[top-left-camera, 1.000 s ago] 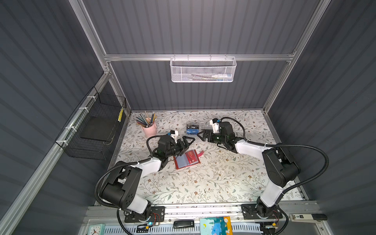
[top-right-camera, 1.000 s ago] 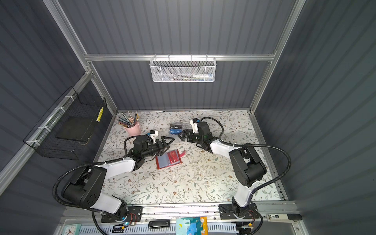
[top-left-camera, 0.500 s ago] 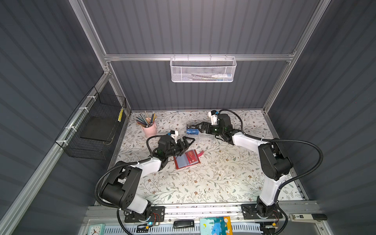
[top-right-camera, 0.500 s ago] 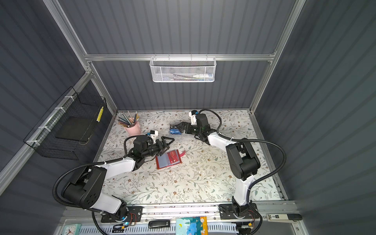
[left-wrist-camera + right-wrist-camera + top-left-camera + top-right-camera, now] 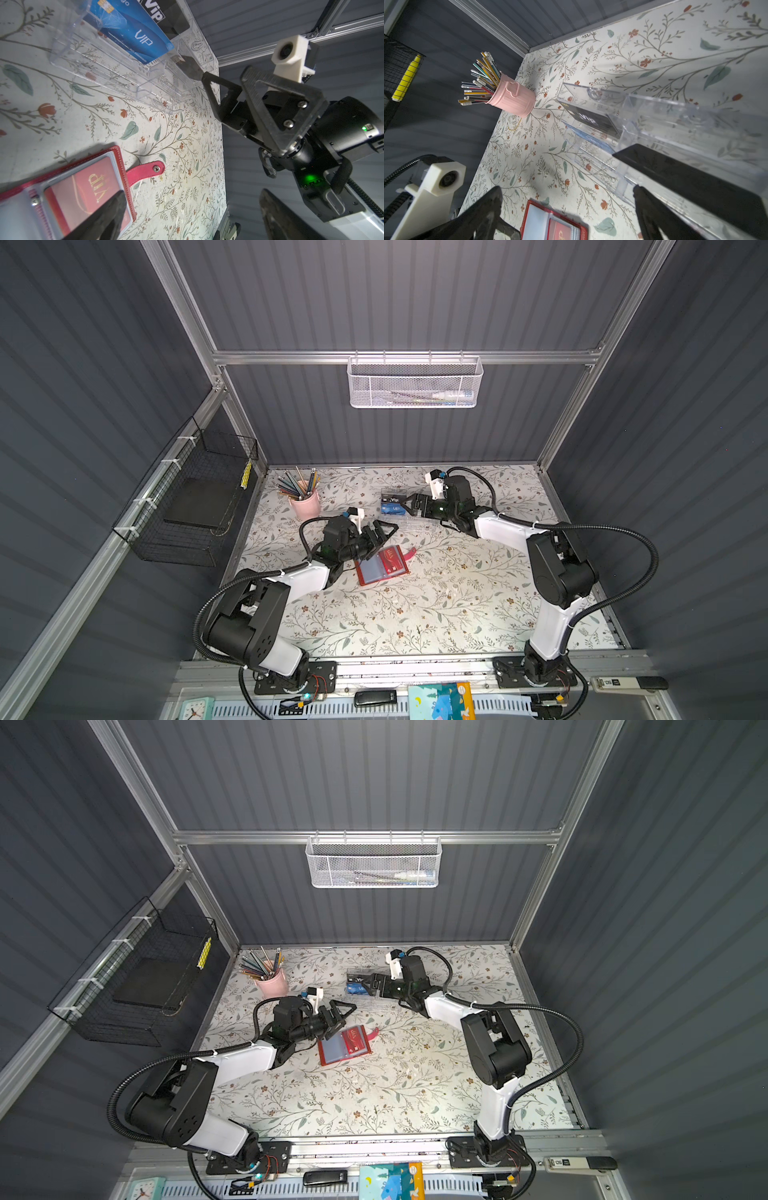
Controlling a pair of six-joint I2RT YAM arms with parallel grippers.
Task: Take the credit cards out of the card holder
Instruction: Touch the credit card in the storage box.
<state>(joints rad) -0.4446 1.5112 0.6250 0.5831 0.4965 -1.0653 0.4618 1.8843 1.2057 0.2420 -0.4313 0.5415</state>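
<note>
Presently card holder [image 5: 376, 572] is lying open mid-frame, baring red card [image 5: 391, 558] for picking; left gripper [image 5: 380, 539], right gripper [image 5: 409, 506] are hovering wide-jawed, empty.

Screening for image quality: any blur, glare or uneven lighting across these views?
In both top views the picture is sharp; the table is brightest near the front, and the walls are dark. Left wrist view: the blue card is crisp, while the left claw shows blurred fingers close up. Right wrist view: the cup is sharp, and the box turns soft and glinting near the lens.
</note>
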